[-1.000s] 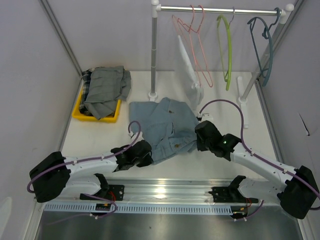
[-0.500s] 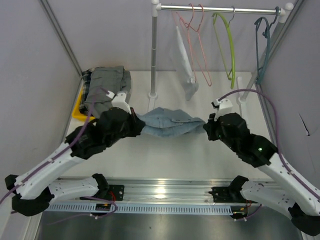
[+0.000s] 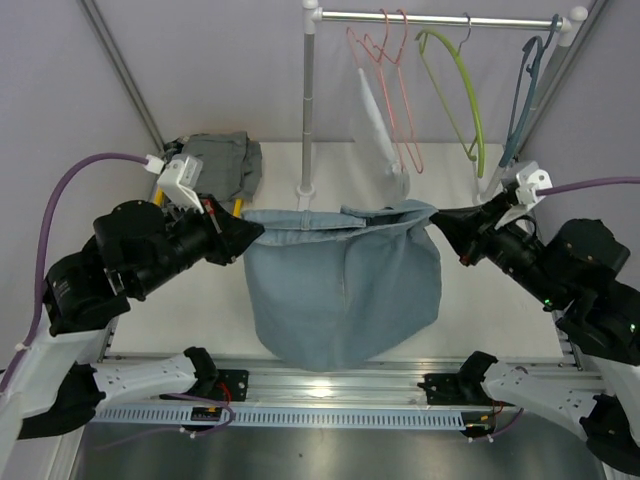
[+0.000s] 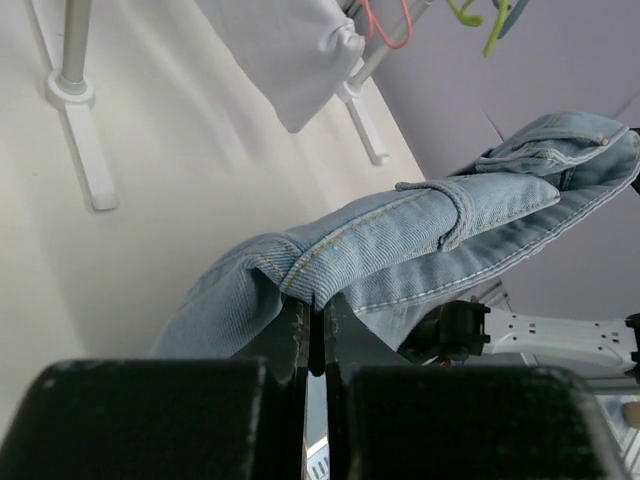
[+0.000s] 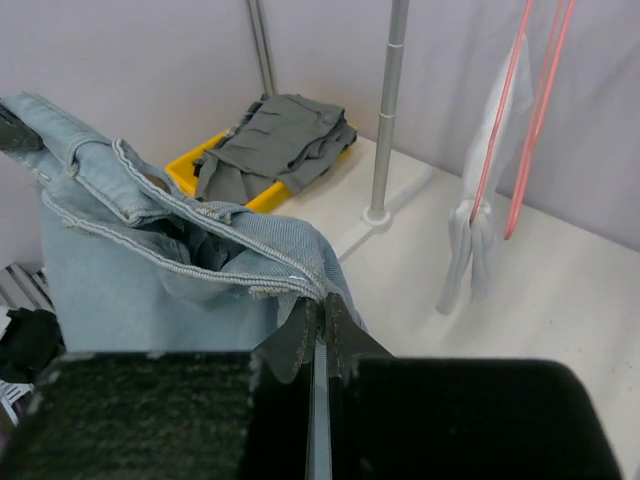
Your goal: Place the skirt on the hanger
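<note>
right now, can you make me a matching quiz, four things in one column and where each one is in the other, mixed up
Things:
1. denim skirt
2. grey clothes
3. green hanger
4. blue hanger

Places:
A. in the yellow bin
B. at the right end of the rail
C. held up between the two arms' shut jaws
D. on the rail, just right of the pink hangers

Pairs: 1-C, 2-A, 3-D, 4-B
</note>
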Motion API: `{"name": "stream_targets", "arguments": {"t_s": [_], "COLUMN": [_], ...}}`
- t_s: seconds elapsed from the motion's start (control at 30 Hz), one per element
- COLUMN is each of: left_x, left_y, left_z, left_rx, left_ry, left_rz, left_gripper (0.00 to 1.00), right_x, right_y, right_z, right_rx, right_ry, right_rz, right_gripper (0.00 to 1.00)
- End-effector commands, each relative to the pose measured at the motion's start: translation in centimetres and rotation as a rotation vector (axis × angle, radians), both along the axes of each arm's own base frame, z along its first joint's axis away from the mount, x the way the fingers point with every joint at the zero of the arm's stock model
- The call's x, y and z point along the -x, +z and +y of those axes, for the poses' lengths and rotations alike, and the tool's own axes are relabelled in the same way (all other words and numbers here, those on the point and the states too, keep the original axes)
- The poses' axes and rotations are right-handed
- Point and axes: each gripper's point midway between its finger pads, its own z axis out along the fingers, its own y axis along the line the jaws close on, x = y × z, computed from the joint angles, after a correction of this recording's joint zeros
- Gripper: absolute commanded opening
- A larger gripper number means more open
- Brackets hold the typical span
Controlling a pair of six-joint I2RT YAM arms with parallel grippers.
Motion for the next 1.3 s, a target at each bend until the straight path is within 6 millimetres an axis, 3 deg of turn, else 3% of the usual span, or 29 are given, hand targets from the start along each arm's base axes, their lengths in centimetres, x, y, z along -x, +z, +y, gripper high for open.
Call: {"name": "stream_targets", "arguments": {"t_s": [0.0,0.07,0.1,0.23,0.27,0.33,0.47,0.53,0.63,0.77,0.8,0.83,0.9,0.93,0.97,1.0,1.07,1.1,1.13,1.17,1.2,1.23,1.27], "left_x": [-2.1,-3.5,-4.5,-8.9,-10.0,-12.8,-17.3,-19.2,-20.5,-20.7,-20.0,-19.2,-17.7,-16.4,-15.3,-14.6,-11.9,-11.3,-9.9,-9.8,-9.4,-9.0,-8.7], "left_y": [-1.9,-4.2,-4.2,-10.1,-10.9,-13.7,-16.2,-17.2,-18.0,-19.6,-19.9,-21.1,-22.2,-24.2,-26.1,-25.9,-29.8,-29.7,-31.7,-31.8,-31.4,-31.7,-31.6], "left_z": [1.2,0.5,-0.1,-0.6,-0.5,-1.0,-0.5,-0.1,0.4,1.7,1.9,2.2,2.3,2.5,2.5,2.5,2.6,2.7,3.2,3.4,3.4,3.5,3.6], "left_rx": [-0.107,-0.12,-0.091,-0.106,-0.091,-0.108,-0.153,-0.15,-0.148,-0.153,-0.155,-0.165,-0.146,-0.147,-0.136,-0.109,-0.087,-0.074,-0.086,-0.085,-0.075,-0.081,-0.081], "left_ry": [0.097,0.085,0.084,0.101,0.096,0.104,0.151,0.172,0.185,0.211,0.21,0.212,0.207,0.203,0.204,0.202,0.198,0.201,0.21,0.22,0.214,0.208,0.203], "left_rz": [-0.005,0.047,0.04,0.157,0.181,0.235,0.273,0.293,0.315,0.351,0.353,0.38,0.391,0.432,0.477,0.467,0.559,0.55,0.592,0.583,0.566,0.572,0.565], "left_gripper": [0.0,0.0,0.0,0.0,0.0,0.0,0.0,0.0,0.0,0.0,0.0,0.0,0.0,0.0,0.0,0.0,0.0,0.0,0.0,0.01,0.07,0.25,0.3], "right_x": [-2.7,-3.7,-4.3,-8.6,-10.5,-12.9,-17.1,-18.6,-19.4,-17.6,-16.8,-15.2,-13.2,-11.9,-10.5,-9.4,-7.3,-6.5,-5.6,-4.8,-4.3,-3.9,-3.6], "right_y": [-1.8,-4.5,-5.6,-12.9,-15.3,-17.8,-20.6,-21.0,-21.4,-23.6,-23.5,-25.7,-26.6,-27.6,-30.2,-30.5,-33.3,-33.2,-33.5,-34.3,-33.9,-33.8,-33.8], "right_z": [1.0,2.2,2.7,4.6,3.2,3.4,1.9,1.4,1.0,1.6,1.6,1.9,2.3,3.1,2.8,3.0,2.7,3.0,3.5,3.6,3.6,3.8,3.4], "right_rx": [0.115,0.168,0.188,0.242,0.241,0.235,0.234,0.242,0.253,0.262,0.252,0.276,0.229,0.228,0.247,0.206,0.216,0.172,0.161,0.153,0.13,0.107,0.109], "right_ry": [-0.052,-0.038,-0.033,0.009,-0.037,-0.039,-0.124,-0.172,-0.197,-0.189,-0.201,-0.199,-0.2,-0.185,-0.198,-0.206,-0.234,-0.232,-0.21,-0.204,-0.197,-0.204,-0.221], "right_rz": [0.031,0.088,0.111,0.291,0.351,0.395,0.432,0.429,0.445,0.512,0.511,0.553,0.582,0.599,0.646,0.668,0.717,0.729,0.738,0.755,0.749,0.762,0.773], "right_gripper": [0.0,0.0,0.0,0.0,0.0,0.0,0.0,0.0,0.0,0.0,0.0,0.0,0.0,0.0,0.0,0.0,0.06,0.16,0.19,0.24,0.34,0.38,0.42]}}
